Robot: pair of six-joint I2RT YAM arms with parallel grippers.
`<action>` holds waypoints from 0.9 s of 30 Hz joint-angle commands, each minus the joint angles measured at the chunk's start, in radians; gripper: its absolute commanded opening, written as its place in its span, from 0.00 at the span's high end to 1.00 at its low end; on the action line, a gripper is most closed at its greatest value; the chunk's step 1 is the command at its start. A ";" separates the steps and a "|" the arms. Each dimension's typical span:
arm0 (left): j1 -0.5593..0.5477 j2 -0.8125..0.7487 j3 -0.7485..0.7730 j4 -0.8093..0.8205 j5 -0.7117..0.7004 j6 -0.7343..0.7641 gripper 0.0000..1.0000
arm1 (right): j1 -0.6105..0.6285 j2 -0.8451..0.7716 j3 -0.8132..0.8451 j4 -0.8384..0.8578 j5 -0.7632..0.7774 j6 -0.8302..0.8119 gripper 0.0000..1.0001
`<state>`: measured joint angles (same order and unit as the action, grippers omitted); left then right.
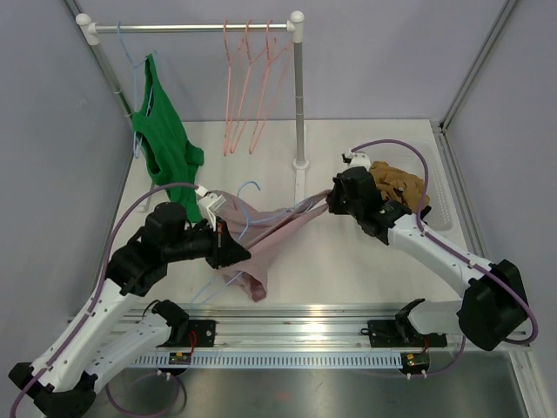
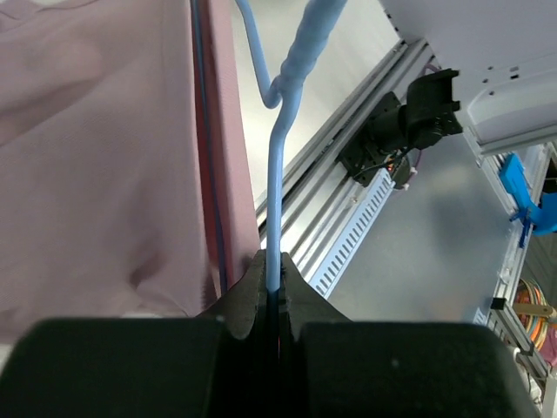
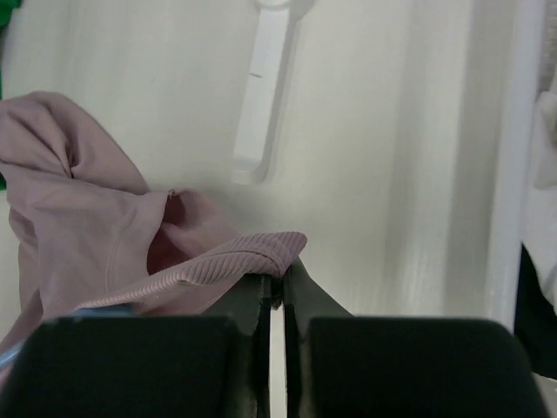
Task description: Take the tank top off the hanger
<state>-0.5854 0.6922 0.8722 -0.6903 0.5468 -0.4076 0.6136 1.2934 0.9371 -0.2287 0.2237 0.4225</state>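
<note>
Top view high, rear; wrist views close (all share tank top [image 1: 261, 237]).

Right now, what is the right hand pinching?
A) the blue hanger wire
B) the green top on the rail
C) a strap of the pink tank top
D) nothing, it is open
C: the right wrist view shows the right hand shut on the ribbed strap of the pink tank top; the blue hanger is in the left hand.

White arm links [image 1: 435, 248]; black joints [image 1: 165, 237]; purple cables [image 1: 392, 142].
</note>
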 commanded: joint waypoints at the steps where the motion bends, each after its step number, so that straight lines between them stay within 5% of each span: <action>1: -0.011 -0.033 -0.004 0.107 0.128 -0.010 1.00 | -0.061 -0.016 0.032 -0.040 0.054 -0.034 1.00; 5: -0.013 -0.077 -0.016 0.216 0.157 -0.054 1.00 | -0.066 -0.069 0.003 -0.023 -0.046 -0.036 1.00; 13: -0.027 -0.198 -0.133 0.845 -0.008 -0.279 1.00 | -0.064 -0.365 -0.135 0.040 -0.354 0.019 1.00; 16: -0.037 -0.200 -0.151 1.053 -0.067 -0.268 1.00 | -0.064 -0.440 -0.142 0.011 -0.506 0.006 1.00; 20: -0.048 -0.183 -0.194 1.318 -0.163 -0.220 1.00 | -0.064 -0.548 -0.133 -0.127 -0.521 -0.030 1.00; 23: -0.051 -0.116 -0.182 1.371 -0.218 -0.192 1.00 | -0.064 -0.637 -0.113 -0.207 -0.505 -0.054 1.00; 27: -0.057 -0.060 -0.082 1.219 -0.278 -0.149 1.00 | -0.064 -0.695 -0.043 -0.342 -0.344 -0.062 1.00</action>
<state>-0.6342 0.6048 0.7181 0.4946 0.3759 -0.6090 0.5568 0.6285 0.8204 -0.4637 -0.2176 0.3950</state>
